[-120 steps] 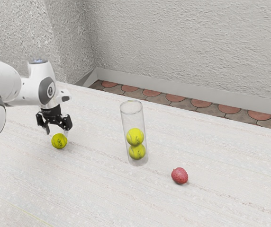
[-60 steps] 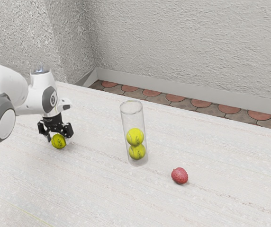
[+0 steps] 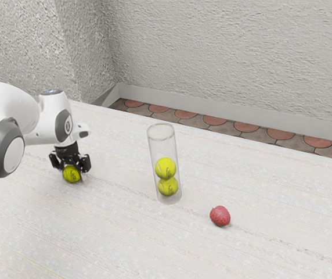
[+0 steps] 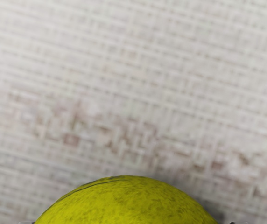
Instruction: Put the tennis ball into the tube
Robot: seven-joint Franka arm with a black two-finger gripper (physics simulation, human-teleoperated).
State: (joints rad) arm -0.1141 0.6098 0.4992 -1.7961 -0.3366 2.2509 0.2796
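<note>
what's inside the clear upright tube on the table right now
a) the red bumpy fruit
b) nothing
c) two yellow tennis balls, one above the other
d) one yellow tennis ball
C: through the wall of the clear cylindrical tube, one yellow tennis ball shows directly above another yellow tennis ball.

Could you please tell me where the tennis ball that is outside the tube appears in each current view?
Exterior view: toward the exterior view's left, the ball is at the gripper, on the tabletop's pale surface.
Wrist view: the ball is the large yellow-green curve just under the hand, cut off by the picture's edge.
Shared landmark: the pale tabletop.
</note>
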